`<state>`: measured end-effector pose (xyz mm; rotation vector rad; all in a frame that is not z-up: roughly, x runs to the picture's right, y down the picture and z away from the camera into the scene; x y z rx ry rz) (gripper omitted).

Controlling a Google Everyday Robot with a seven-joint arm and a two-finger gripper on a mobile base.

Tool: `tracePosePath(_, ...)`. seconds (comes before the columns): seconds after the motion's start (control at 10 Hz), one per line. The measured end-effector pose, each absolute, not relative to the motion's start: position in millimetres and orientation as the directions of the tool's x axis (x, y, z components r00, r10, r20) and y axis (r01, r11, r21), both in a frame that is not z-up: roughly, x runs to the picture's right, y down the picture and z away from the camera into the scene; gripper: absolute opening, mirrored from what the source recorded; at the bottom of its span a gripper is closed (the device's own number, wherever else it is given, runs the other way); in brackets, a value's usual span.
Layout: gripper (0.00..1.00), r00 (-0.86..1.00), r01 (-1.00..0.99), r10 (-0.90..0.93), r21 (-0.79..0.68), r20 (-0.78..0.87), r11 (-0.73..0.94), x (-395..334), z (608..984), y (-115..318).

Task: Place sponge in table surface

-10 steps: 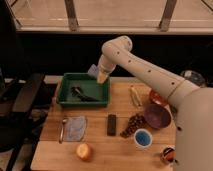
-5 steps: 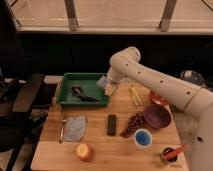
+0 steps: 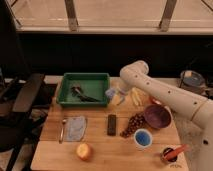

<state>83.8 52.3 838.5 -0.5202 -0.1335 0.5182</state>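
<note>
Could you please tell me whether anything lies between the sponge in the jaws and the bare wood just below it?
Nothing visible does. The gripper, shut on the sponge, hangs just right of the green tray; the table surface beneath is bare, the dark remote lying nearer the front.

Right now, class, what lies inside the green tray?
The green tray holds a dark utensil-like item; its type is unclear. The end effector, beside the tray's right wall, holds the sponge, hiding nothing inside.
</note>
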Motion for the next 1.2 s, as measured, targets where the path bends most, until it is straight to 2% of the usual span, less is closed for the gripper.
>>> tracePosePath(0.4,0.0,0.825,-0.499,0.563,-0.531,-0.049,0.685,96.0,852.4,80.0)
tracePosePath(0.5,0.04,0.817,-0.51,0.574,-0.536,-0.056,0.673,98.0,857.6,88.3)
tracePosePath(0.8,0.31,0.801,-0.537,0.594,-0.531,-0.077,0.655,107.2,861.0,94.2)
tracePosePath(0.9,0.45,0.797,-0.545,0.597,-0.528,-0.087,0.651,113.2,863.1,95.8)
tracePosePath(1.2,0.71,0.793,-0.557,0.599,-0.526,-0.108,0.643,122.3,867.8,102.1)
